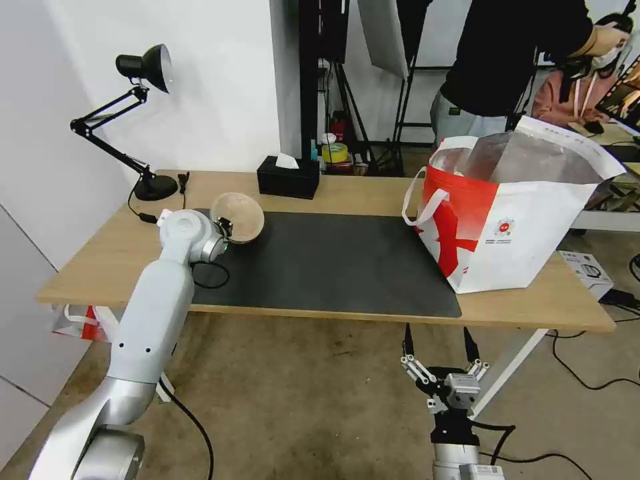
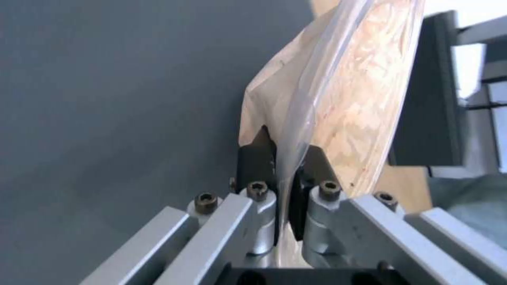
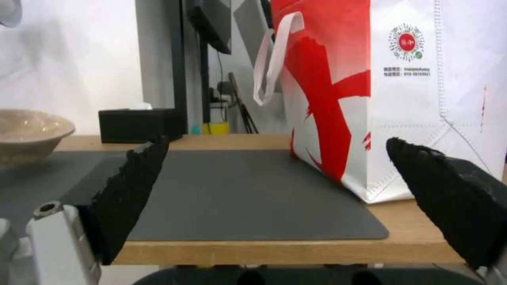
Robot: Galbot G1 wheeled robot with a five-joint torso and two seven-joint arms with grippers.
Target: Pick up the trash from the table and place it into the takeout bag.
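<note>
At the bottom right of the head view, the right gripper point(image 1: 440, 347) hangs below the table edge, its jaws wide apart. Higher, at centre left, the left gripper point(image 1: 225, 227) has its jaws clamped on the rim of the round beige bowl point(image 1: 241, 215), tilted over the dark grey mat point(image 1: 333, 267). At the right, the large white and red takeout bag point(image 1: 513, 220) stands open on the long light-wood table point(image 1: 547, 303).

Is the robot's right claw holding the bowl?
No. The right gripper hangs open below the table edge with nothing in it, while the left gripper pinches the beige bowl by its rim.
</note>
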